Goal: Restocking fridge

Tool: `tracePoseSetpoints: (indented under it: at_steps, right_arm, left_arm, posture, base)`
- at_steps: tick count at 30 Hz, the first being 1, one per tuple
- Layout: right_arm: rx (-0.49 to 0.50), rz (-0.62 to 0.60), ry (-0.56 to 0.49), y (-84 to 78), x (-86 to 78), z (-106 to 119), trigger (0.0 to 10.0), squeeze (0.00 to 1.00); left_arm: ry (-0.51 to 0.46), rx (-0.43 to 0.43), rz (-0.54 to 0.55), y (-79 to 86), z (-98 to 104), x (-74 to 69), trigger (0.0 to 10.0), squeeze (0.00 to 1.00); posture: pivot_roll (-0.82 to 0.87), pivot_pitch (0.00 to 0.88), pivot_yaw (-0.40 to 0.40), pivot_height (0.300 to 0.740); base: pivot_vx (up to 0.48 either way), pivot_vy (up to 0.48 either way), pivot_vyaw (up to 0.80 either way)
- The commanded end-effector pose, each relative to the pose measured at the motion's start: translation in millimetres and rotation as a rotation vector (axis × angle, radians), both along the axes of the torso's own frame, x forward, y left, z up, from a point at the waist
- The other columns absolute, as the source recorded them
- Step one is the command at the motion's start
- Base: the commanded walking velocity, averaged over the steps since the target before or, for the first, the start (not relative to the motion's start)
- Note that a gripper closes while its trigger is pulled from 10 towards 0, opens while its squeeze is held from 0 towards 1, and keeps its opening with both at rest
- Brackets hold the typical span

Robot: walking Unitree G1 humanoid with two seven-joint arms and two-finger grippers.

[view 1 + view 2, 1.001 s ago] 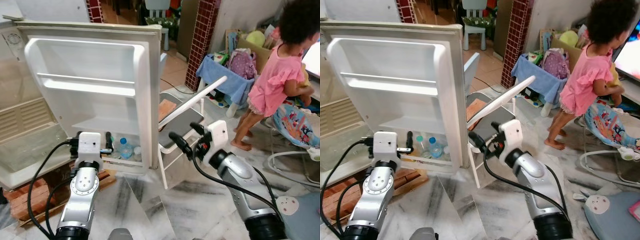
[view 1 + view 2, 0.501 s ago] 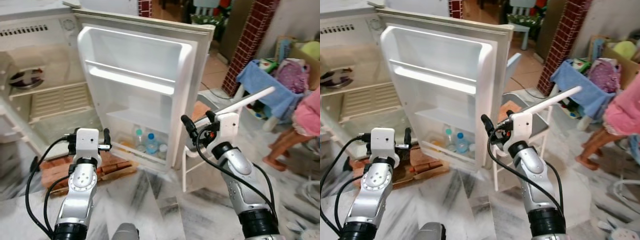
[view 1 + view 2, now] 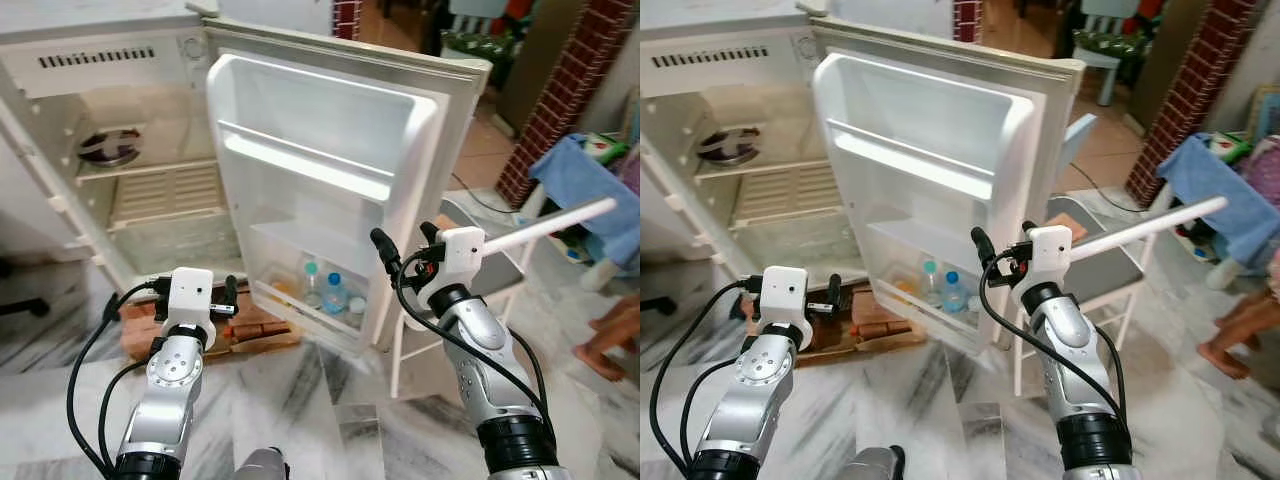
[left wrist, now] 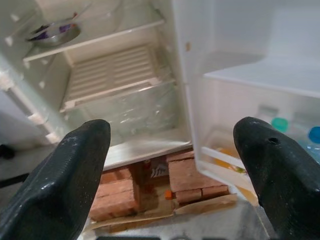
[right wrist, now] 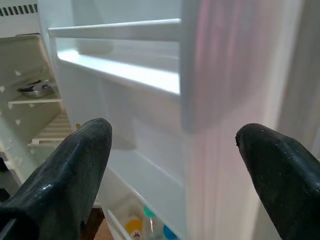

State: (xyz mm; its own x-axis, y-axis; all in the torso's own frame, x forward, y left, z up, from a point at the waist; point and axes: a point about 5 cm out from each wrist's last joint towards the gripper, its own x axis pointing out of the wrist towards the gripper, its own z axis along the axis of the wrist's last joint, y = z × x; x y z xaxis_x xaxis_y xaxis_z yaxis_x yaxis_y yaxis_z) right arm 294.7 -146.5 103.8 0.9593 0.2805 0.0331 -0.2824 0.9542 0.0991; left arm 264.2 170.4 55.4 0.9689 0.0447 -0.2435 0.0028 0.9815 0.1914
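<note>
A small white fridge [image 3: 120, 60] stands open on bricks [image 3: 250, 322], its interior on the left. A metal bowl [image 4: 52, 34] sits on its upper shelf. The open door [image 3: 330, 190] faces me, with two small bottles [image 3: 325, 290] in its bottom shelf. My left gripper [image 3: 195, 297] is raised low before the fridge's base, open and empty. My right gripper [image 3: 405, 240] is open and empty beside the door's outer edge, level with the door's lower shelves. Its wrist view looks at the door shelf [image 5: 125, 70].
A white chair [image 3: 480, 255] stands just behind the door, at my right arm. A blue cloth [image 3: 590, 175] and a brick pillar [image 3: 560, 90] lie beyond it. A person's foot [image 3: 610, 350] shows at the right edge. Marble floor [image 3: 320, 400] lies in front.
The camera has swung left: the fridge's interior has come into view and the person has slid to the right edge. Both grippers stay raised and open.
</note>
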Motion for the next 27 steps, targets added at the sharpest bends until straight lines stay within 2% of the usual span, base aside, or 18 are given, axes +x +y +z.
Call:
tracePoseSetpoints:
  at_steps: [1, 6, 9, 13, 18, 22, 23, 24, 27]
  right_arm:
    - [0.002, -0.014, -0.021, -2.0, 4.5, 4.7, 10.0, 0.00]
    - [-0.005, -0.044, -0.040, -6.0, 7.6, 7.8, 10.0, 0.00]
    - [-0.006, -0.080, -0.052, -9.1, 9.6, 9.6, 10.0, 0.00]
    - [0.001, -0.127, -0.044, -13.6, 11.9, 8.2, 10.0, 0.00]
    - [-0.008, -0.094, -0.028, -14.1, 10.8, 4.4, 10.0, 0.00]
    - [0.012, 0.018, 0.030, -7.0, 4.6, -4.5, 10.0, 0.00]
    - [0.015, 0.162, 0.087, 0.9, -5.4, -13.0, 10.0, 0.00]
    - [-0.004, 0.254, 0.110, 4.2, -13.2, -17.7, 10.0, 0.00]
    - [-0.024, 0.395, 0.177, 5.5, -26.8, -26.7, 10.0, 0.00]
  left_arm:
    - [0.022, 0.003, -0.002, 0.9, 0.0, 2.7, 10.0, 0.00]
    - [0.039, 0.002, -0.013, -1.2, -2.3, 2.7, 10.0, 0.00]
    - [0.032, 0.043, -0.029, -1.7, -1.0, 3.2, 10.0, 0.00]
    - [0.021, 0.039, -0.051, -2.2, 0.1, 2.2, 10.0, 0.00]
    - [0.024, 0.030, -0.053, -2.9, 0.4, 2.3, 10.0, 0.00]
    - [0.028, 0.022, -0.065, -3.4, -0.6, 1.4, 10.0, 0.00]
    - [0.031, 0.025, -0.065, -3.5, -1.0, 1.3, 10.0, 0.00]
    - [0.033, 0.034, -0.069, -3.6, -1.4, 1.4, 10.0, 0.00]
    - [0.035, 0.039, -0.071, -3.7, -1.9, 1.6, 10.0, 0.00]
  posture:
    - [0.10, 0.000, 0.012, 0.740]
    - [0.11, 0.000, 0.009, 0.740]
    - [0.11, 0.000, 0.007, 0.740]
    - [0.11, 0.000, 0.006, 0.740]
    - [0.10, 0.000, 0.005, 0.740]
    - [0.10, 0.000, 0.005, 0.740]
    - [0.10, 0.000, 0.005, 0.740]
    - [0.10, 0.000, 0.005, 0.740]
    - [0.10, 0.000, 0.006, 0.740]
  base:
    - [0.000, 0.000, 0.78]
    - [0.000, 0.000, 0.78]
    - [0.000, 0.000, 0.74]
    - [0.000, 0.000, 0.00]
    - [0.000, -0.359, 0.00]
    - [0.000, -0.431, 0.00]
    - [0.000, -0.472, 0.00]
    - [0.000, -0.480, 0.00]
    - [0.000, -0.480, 0.00]
